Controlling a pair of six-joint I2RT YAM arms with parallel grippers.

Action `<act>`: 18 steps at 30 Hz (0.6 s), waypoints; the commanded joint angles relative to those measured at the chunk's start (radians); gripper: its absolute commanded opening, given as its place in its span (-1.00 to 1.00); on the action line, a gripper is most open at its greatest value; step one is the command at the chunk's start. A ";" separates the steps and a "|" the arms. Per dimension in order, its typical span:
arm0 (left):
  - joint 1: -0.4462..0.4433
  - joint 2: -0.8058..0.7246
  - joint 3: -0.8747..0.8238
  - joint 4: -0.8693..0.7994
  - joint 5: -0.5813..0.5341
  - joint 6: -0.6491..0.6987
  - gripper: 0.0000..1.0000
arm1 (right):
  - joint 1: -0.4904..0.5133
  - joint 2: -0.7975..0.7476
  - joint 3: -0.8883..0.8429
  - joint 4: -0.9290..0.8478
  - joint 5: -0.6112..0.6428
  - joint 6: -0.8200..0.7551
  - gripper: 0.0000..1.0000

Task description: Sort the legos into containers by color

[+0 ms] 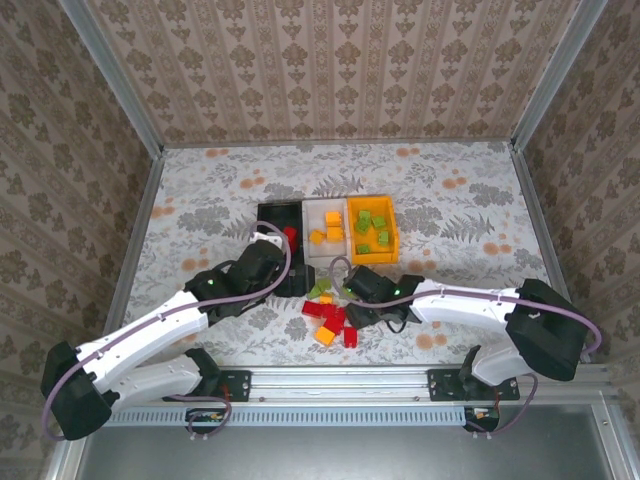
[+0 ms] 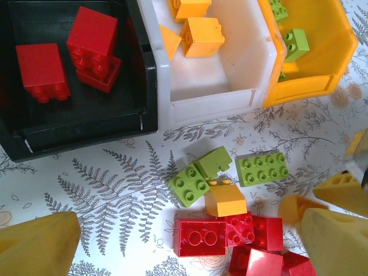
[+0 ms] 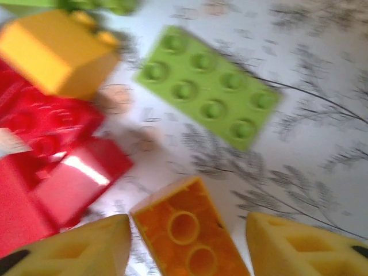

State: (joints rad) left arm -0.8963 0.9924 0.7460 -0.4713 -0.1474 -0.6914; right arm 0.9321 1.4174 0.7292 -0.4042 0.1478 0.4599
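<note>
Right wrist view: right gripper (image 3: 187,223) straddles an orange brick (image 3: 184,244) at lower centre, jaws not yet clamped; left wrist view: left gripper (image 2: 187,233) hangs wide open above loose legos (image 2: 261,168)

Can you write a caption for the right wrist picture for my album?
Right gripper open around an orange lego, with a green lego and red legos nearby.

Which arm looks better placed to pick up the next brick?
Right. The right gripper straddles an orange brick on the table; the left gripper hangs wide open higher above the pile, lined up on none.
</note>
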 commanded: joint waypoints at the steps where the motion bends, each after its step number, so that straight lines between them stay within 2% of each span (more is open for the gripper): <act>1: -0.002 -0.017 -0.017 -0.009 -0.020 -0.026 1.00 | -0.051 -0.065 -0.035 -0.091 0.110 0.069 0.03; 3: -0.002 -0.018 -0.019 -0.012 -0.022 -0.027 1.00 | -0.062 -0.105 -0.046 -0.079 0.097 0.056 0.08; 6: -0.002 -0.020 -0.021 -0.021 -0.029 -0.030 1.00 | -0.062 -0.126 -0.039 -0.058 0.040 0.020 0.34; 8: 0.000 -0.024 -0.025 -0.022 -0.031 -0.033 1.00 | -0.063 -0.112 -0.031 -0.057 0.028 0.013 0.44; 14: 0.005 -0.029 -0.043 -0.012 -0.029 -0.048 1.00 | -0.083 0.007 -0.014 -0.021 0.025 -0.005 0.46; 18: 0.020 -0.029 -0.054 -0.009 -0.025 -0.053 1.00 | -0.083 0.053 -0.006 0.012 -0.025 -0.032 0.43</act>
State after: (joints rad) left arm -0.8898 0.9794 0.7059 -0.4713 -0.1581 -0.7193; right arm 0.8516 1.4456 0.6949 -0.4175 0.1665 0.4625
